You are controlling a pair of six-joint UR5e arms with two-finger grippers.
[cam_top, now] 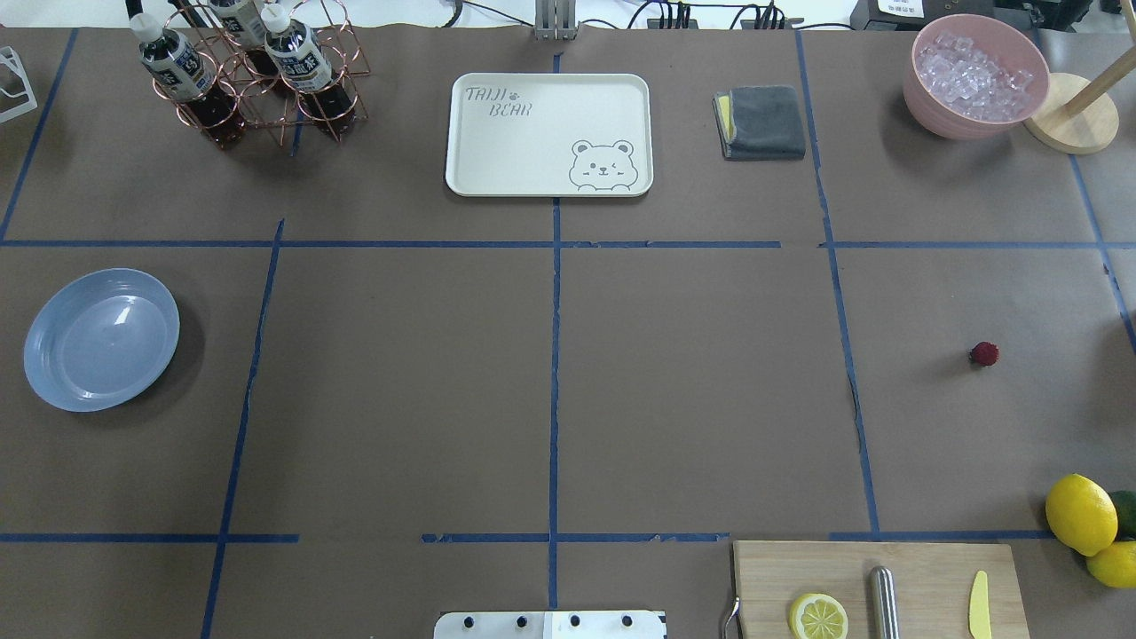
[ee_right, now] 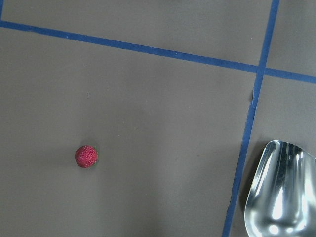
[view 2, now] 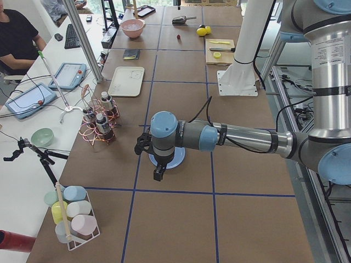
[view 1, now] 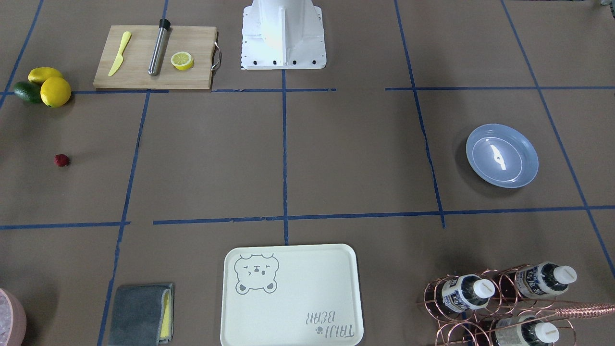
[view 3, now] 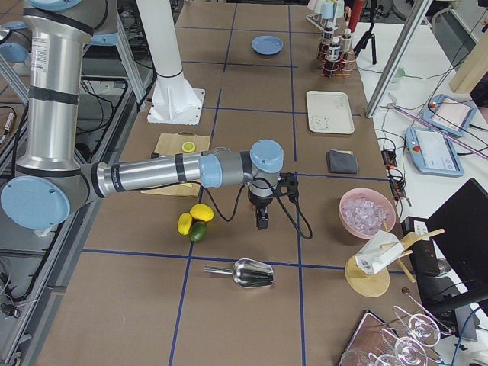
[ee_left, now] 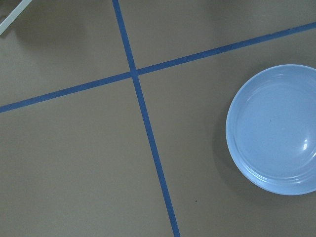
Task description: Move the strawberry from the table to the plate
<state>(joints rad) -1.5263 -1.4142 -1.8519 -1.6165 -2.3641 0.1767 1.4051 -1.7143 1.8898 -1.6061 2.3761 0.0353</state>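
The strawberry (cam_top: 983,354) is a tiny dark-red berry lying alone on the brown table (cam_top: 692,373), far to my right; the front view shows the strawberry (view 1: 61,160) at its left. It also lies low and left in the right wrist view (ee_right: 86,156). The light-blue plate (cam_top: 101,339) sits empty at the far left, and at the right edge of the left wrist view (ee_left: 276,131). My left gripper (view 2: 159,172) hangs out past the plate (view 2: 176,160). Out over the table beyond the lemons, my right gripper (view 3: 262,221) points downward. Whether either is open or shut I cannot tell.
A cutting board (cam_top: 879,586) with a lemon half, a metal rod and a yellow knife lies near the base. Lemons (cam_top: 1081,515) sit beside it. A bear tray (cam_top: 548,133), bottle rack (cam_top: 248,71), grey cloth (cam_top: 763,122), ice bowl (cam_top: 976,75) and metal scoop (ee_right: 279,192) stand around.
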